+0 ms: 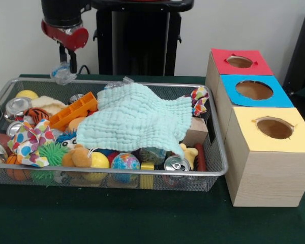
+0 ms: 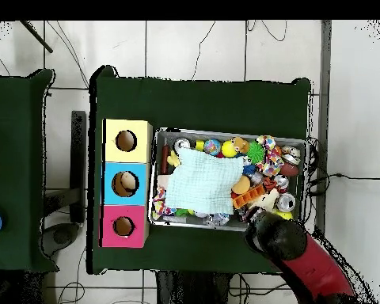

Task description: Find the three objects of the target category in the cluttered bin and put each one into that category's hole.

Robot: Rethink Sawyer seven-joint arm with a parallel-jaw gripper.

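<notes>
My gripper (image 1: 67, 66) hangs above the far left corner of the wire bin (image 1: 142, 173), shut on a crumpled clear plastic piece (image 1: 63, 74) held clear of the clutter. In the overhead view the red and black arm (image 2: 292, 249) covers the gripper at the bin's (image 2: 225, 131) near right corner. A pale green cloth (image 1: 137, 119) (image 2: 203, 180) lies over the middle of the bin and hides what is beneath it. Shiny cans (image 1: 176, 163) (image 1: 18, 105) show at the front and the left. Three boxes with holes stand beside the bin: red (image 1: 221, 57), blue (image 1: 282, 96), yellow (image 1: 249, 137).
Around the cloth lie an orange toy (image 1: 73, 110), a tiger plush (image 1: 36, 114), a dotted cloth (image 1: 30, 140), a green spiky ball (image 1: 53, 151), a yellow ball (image 1: 99, 160) and a globe ball (image 1: 125, 162). A wooden block (image 1: 197, 133) sits by the bin's right wall.
</notes>
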